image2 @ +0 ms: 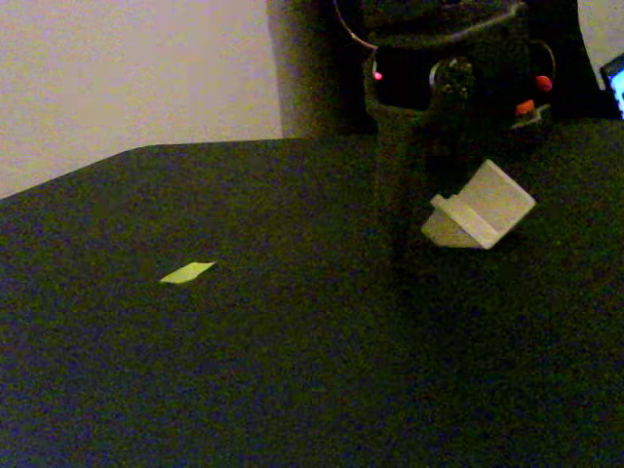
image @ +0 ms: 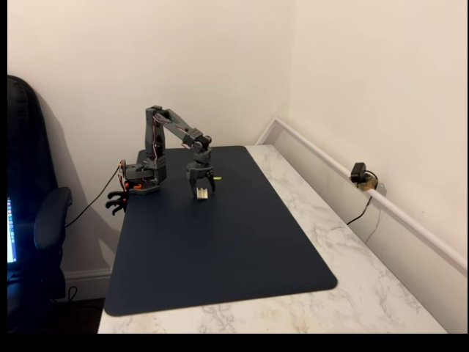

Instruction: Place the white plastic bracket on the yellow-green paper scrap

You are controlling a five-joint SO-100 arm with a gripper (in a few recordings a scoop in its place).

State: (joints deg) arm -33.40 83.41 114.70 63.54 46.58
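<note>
In the close fixed view the arm (image2: 439,58) is cut off by the top edge, and it is too dark to make out the fingers of the hand (image2: 444,195) or how they meet the white bracket (image2: 478,207). In the wide fixed view the bracket (image: 202,193) is too small for its shape to be told, and the yellow-green paper scrap (image: 218,177) is a barely visible speck. The chair (image: 33,220) is cut off by the left edge, and the table (image: 381,293) by the bottom edge.

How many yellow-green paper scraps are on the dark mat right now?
1. The yellow-green paper scrap lies flat on the dark mat, to the left of the tool standing open around the white plastic bracket in that fixed view.
</note>
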